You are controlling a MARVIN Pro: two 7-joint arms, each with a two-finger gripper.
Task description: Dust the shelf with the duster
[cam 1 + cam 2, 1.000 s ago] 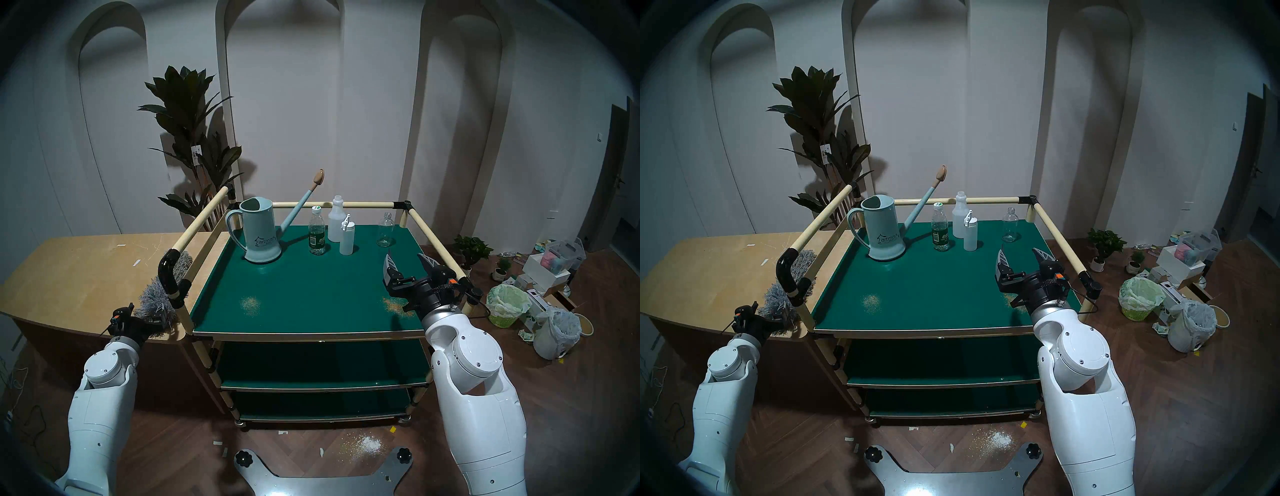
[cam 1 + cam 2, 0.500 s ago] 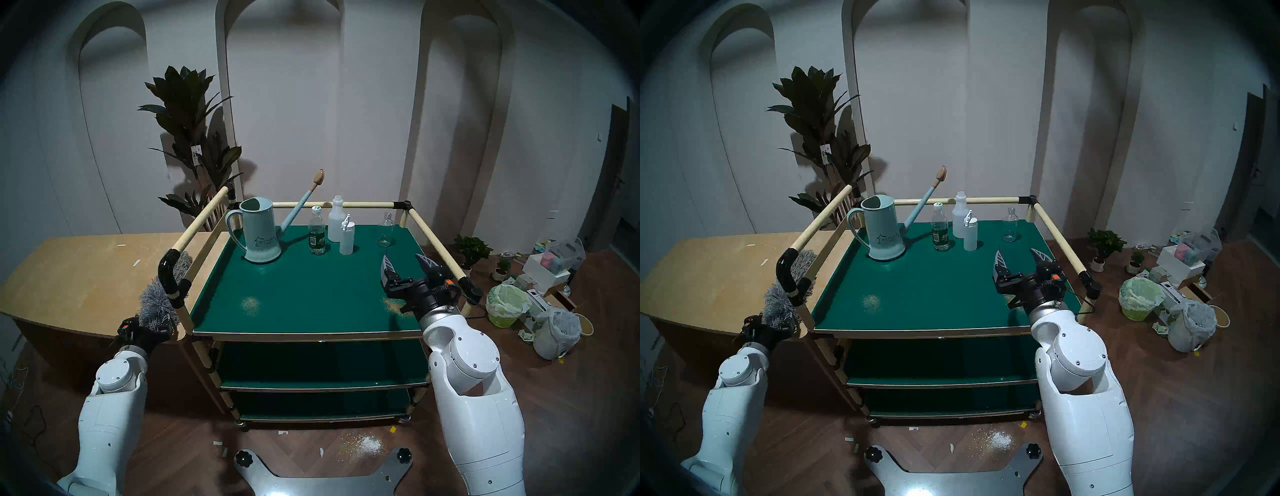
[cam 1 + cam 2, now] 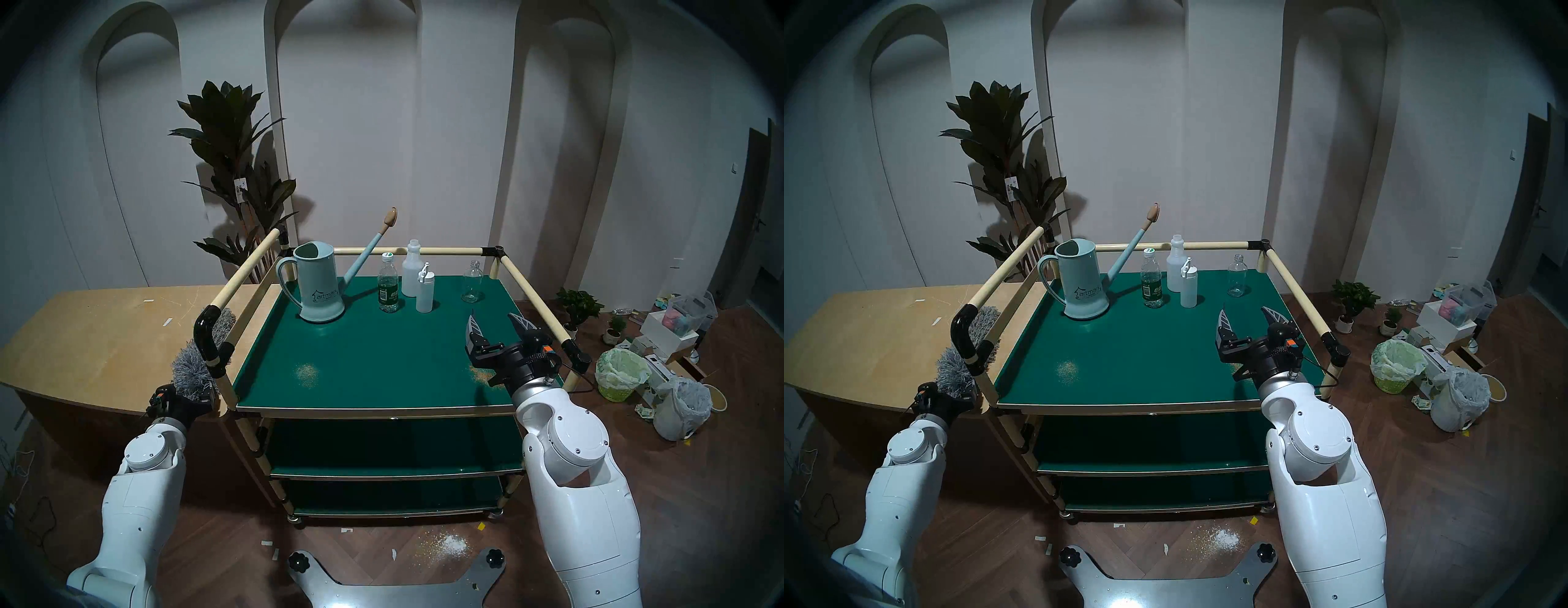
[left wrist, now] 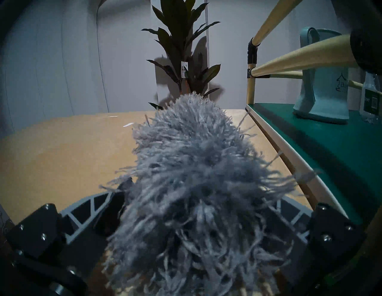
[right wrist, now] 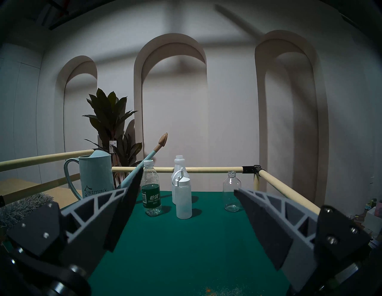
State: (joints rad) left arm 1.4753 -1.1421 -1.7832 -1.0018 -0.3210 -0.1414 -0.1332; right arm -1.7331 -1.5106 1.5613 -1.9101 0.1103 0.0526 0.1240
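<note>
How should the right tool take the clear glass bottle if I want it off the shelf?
Grip the clear glass bottle round its straight body, below the shoulder, coming level from the front with the open right tool. It stands upright with free space on both sides; the narrow neck likely offers less hold.

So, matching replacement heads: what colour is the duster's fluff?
Grey, the duster; clearest in the left wrist view.

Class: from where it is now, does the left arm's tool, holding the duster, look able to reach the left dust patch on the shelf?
Probably not directly: the left tool and duster sit outside the cart's left rail.
</note>
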